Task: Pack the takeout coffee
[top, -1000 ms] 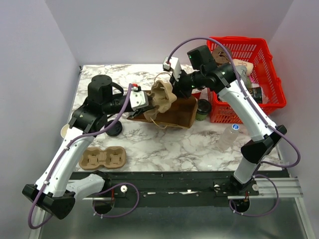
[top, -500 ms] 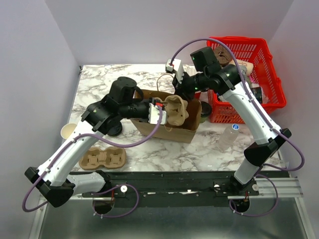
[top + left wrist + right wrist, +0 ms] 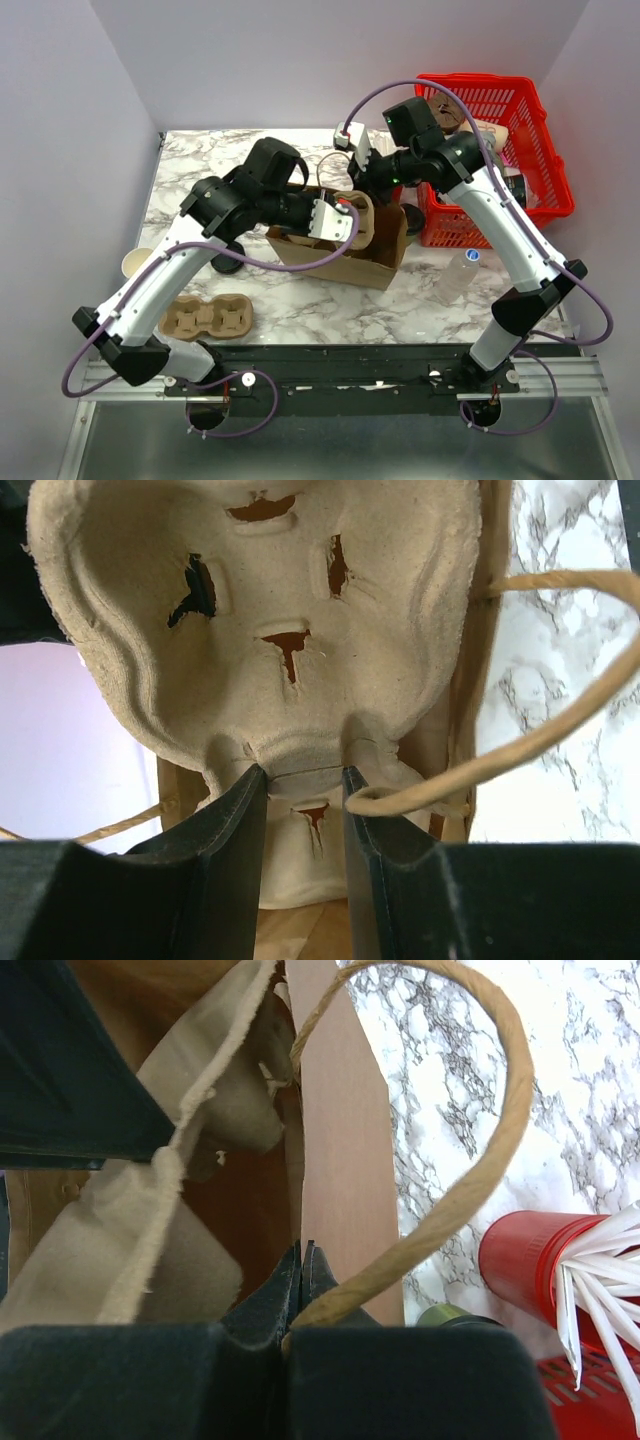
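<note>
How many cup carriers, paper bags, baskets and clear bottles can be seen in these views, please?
Cup carriers: 2 (held carrier, spare carrier)
Paper bags: 1 (bag)
Baskets: 1 (red basket)
Clear bottles: 1 (bottle)
Total: 5

a beige pulp cup carrier [image 3: 270, 600] in the left gripper [image 3: 305, 780] fills the mouth of the brown paper bag [image 3: 375, 265]; a red plastic basket [image 3: 500, 228] blocks its right; the marble table [image 3: 330, 295] in front is free.
</note>
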Robot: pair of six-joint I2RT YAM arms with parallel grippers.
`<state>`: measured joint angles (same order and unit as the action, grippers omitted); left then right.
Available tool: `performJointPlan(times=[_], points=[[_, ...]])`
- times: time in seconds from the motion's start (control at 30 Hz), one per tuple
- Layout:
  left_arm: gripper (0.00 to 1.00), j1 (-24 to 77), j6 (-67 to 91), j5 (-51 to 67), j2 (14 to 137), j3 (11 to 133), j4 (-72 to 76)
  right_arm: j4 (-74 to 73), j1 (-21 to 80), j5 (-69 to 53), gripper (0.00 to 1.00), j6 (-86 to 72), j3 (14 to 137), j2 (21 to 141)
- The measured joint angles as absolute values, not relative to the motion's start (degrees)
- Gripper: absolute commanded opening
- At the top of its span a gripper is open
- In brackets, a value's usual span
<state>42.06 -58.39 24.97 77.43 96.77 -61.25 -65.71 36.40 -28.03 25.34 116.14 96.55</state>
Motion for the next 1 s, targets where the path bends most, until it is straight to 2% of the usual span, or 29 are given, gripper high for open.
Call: performJointPlan(times=[0.23, 0.4, 0.67, 0.83, 1.0], points=[[0.0, 42.06, -60.42, 23.05, 82.76, 101.27, -65.58, -66.59, 36.38, -28.01, 0.01, 26.37, 116.14, 96.51], [0.0, 41.01, -61.73, 27.24, 82.56, 101.75, -66.85, -66.54, 36.4, -28.03, 0.0, 26.7, 115.81, 96.29], [0.0, 37.19, -58.17, 35.11, 74.43, 90.83, -57.28, -66.57, 36.4, -28.03, 0.01, 27.27, 114.78, 95.66], [0.0, 32.53, -52.53, 40.73, 75.13, 90.61, -51.9, -66.57, 36.4, -27.97, 0.01, 28.12, 114.78, 95.59], [0.0, 32.1, -48.73, 43.64, 77.45, 90.52, -50.39, -66.61, 36.38, -27.49, 0.01, 28.62, 114.78, 95.59]])
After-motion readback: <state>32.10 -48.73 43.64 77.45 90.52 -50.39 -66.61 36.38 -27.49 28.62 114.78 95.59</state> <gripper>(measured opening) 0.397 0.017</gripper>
